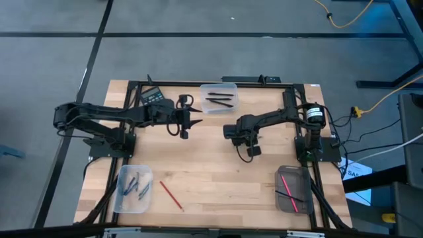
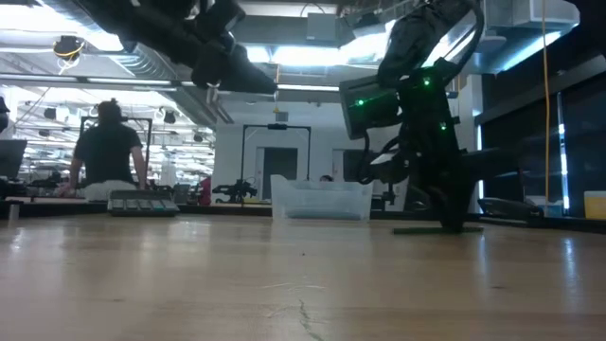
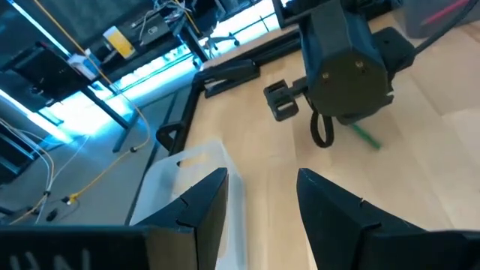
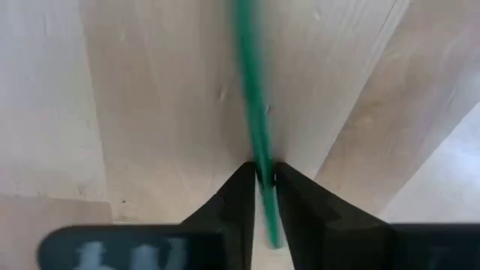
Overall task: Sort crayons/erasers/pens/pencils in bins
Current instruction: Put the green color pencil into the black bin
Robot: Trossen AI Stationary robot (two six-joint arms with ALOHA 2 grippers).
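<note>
My right gripper [image 1: 251, 151] is down at the middle of the table, closing on a thin green stick [image 4: 251, 90]. That green stick [image 3: 367, 137] also peeks out from under it in the left wrist view. My left gripper [image 1: 184, 125] is open and empty, left of the far clear bin [image 1: 218, 98], which holds black sticks. A second clear bin [image 1: 134, 188] at the near left holds grey-blue sticks. The dark bin [image 1: 294, 190] at the near right holds a red-pink stick. One red stick [image 1: 170, 195] lies flat on the table near the left bin. My right gripper [image 4: 262, 169] is closing on the green stick near one end [image 4: 261, 161] between its two fingertips. The fingers come from above, pointing down, and lie across the stick. The rest of the stick reaches out over the wood; whether it rests on the table I cannot tell.
A black calculator [image 1: 155, 96] lies at the far left of the table, behind my left arm. A black frame [image 1: 264, 82] borders the table's far edge and sides. Bare wood [image 1: 211, 172] stretches between the two near bins. A person [image 2: 109, 152] sits in the room beyond.
</note>
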